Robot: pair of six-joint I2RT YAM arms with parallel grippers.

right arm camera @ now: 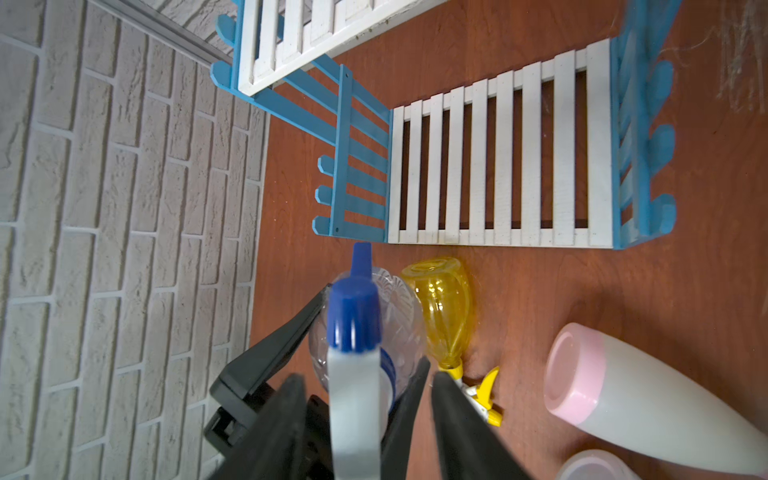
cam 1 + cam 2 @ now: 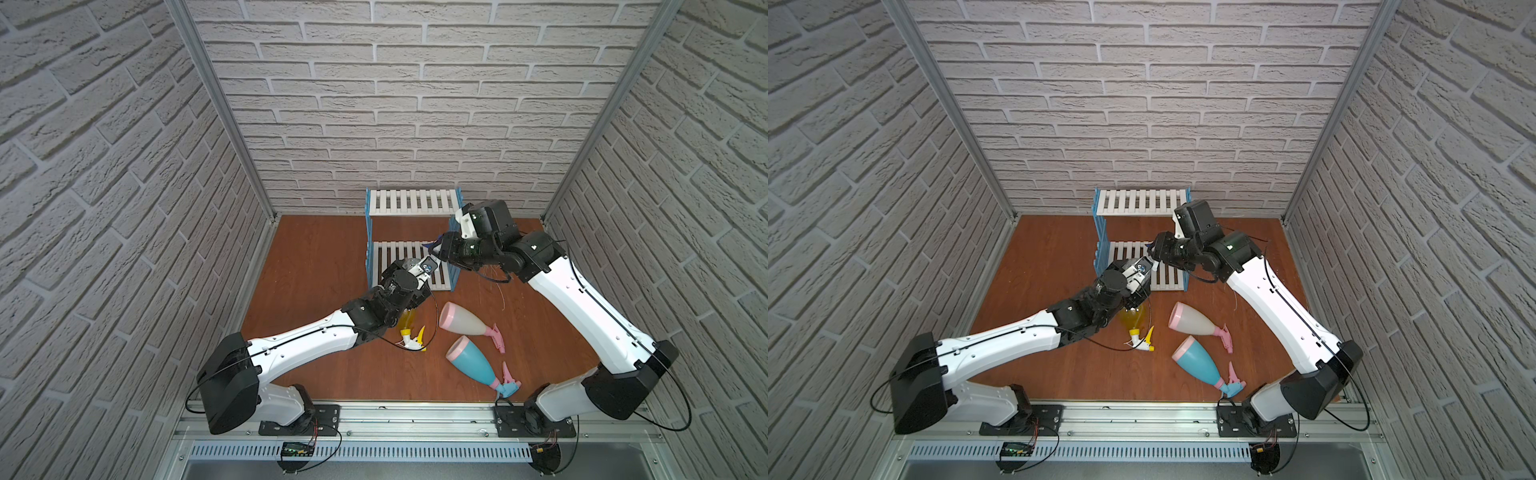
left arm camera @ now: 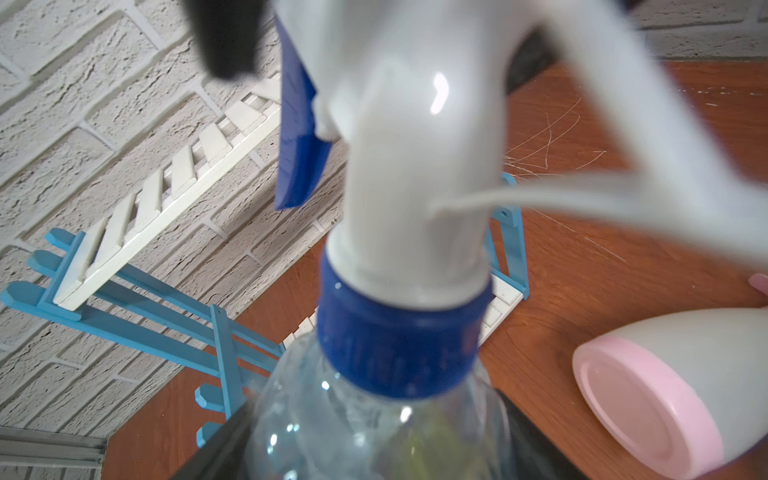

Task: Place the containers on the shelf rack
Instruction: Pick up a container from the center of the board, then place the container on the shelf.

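Note:
The clear bottle (image 2: 428, 264) (image 2: 1142, 266) with a blue collar and white spray head is held upright in the air just in front of the shelf rack (image 2: 411, 202) (image 2: 1138, 202). My left gripper (image 3: 374, 444) is shut on its clear body (image 3: 365, 432), with a dark finger on each side. My right gripper (image 1: 365, 386) is open, its fingers straddling the white spray head (image 1: 353, 390) with gaps on both sides. On the wooden floor lie the yellow bottle (image 2: 409, 320) (image 1: 444, 307), the cream bottle with a pink base (image 2: 461, 320) (image 3: 665, 395) and the light blue bottle (image 2: 473, 361) (image 2: 1200, 363).
Both white slatted shelves (image 1: 498, 166) of the rack hold nothing. The rack stands against the brick back wall (image 2: 395, 104). Brick side walls close in the wooden floor (image 2: 316, 270). Both arms cross in front of the rack's lower shelf.

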